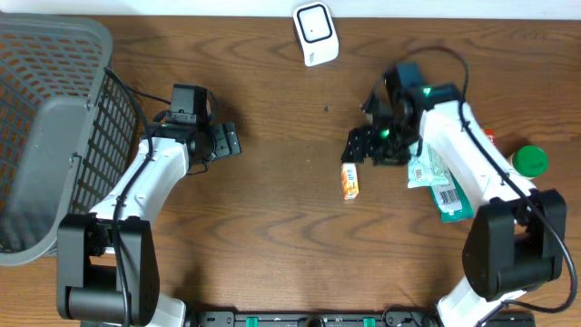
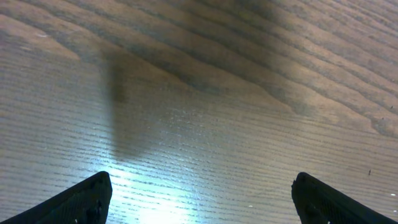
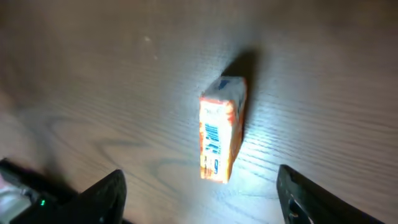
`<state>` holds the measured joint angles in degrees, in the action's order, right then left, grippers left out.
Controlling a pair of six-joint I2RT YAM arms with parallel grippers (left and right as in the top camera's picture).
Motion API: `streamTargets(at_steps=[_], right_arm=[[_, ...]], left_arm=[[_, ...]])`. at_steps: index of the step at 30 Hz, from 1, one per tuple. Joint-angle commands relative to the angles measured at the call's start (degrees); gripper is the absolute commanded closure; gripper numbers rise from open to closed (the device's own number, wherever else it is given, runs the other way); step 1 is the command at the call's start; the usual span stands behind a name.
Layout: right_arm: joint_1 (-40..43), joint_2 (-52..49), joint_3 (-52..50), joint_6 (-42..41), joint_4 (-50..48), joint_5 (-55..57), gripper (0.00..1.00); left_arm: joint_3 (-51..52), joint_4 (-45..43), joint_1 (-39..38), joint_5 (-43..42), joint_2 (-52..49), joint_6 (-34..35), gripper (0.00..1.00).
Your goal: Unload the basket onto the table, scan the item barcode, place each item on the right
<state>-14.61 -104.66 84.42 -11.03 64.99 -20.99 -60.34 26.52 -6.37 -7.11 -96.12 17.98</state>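
Step, as I read it: box just let go, right gripper moving away from it. The orange box lies loose on the wood table, robot-side of the white scanner and a touch toward the right arm, well apart from it. Right gripper is still over the box w/ jaws spread wide, one finger either side, gripping nothing. Left gripper, on the scanner's other side and also robot-side of it, has jaws wide apart over bare wood, nothing btwn them. Next move prob. takes the right jaws over to the packets on the right, the box left lying. Box is small, rectangular carton, printed card, blue barcode on its upward pale face; light, so a firm squeeze could dent it. Scanner: smooth white plastic, rounded corners, dark-outlined square window. Table: brown, strong grain, slight sheen under the wrist lights.
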Motion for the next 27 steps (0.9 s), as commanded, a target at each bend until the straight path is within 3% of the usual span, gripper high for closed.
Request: streamTargets(at_steps=[1, 6, 13, 17, 27], right_arm=[[-2.9, 0.3, 3.3, 0.8, 2.7, 7.5, 0.19], [-6.4, 0.3, 2.3, 0.9, 4.1, 11.1, 0.01], [-6.9, 0.3, 2.1, 0.1, 1.4, 12.2, 0.01], [0.7, 0.3, 2.1, -2.1, -6.1, 12.2, 0.01], [15.8, 0.3, 2.0, 0.6, -5.7, 12.6, 0.01]], left_arm=[[0.4, 0.0, 0.2, 0.5, -0.1, -0.3, 0.06], [0.4, 0.0, 0.2, 0.5, -0.1, -0.3, 0.07], [0.4, 0.0, 0.2, 0.5, -0.1, -0.3, 0.07], [0.4, 0.0, 0.2, 0.5, -0.1, -0.3, 0.07], [0.4, 0.0, 0.2, 0.5, -0.1, -0.3, 0.07]])
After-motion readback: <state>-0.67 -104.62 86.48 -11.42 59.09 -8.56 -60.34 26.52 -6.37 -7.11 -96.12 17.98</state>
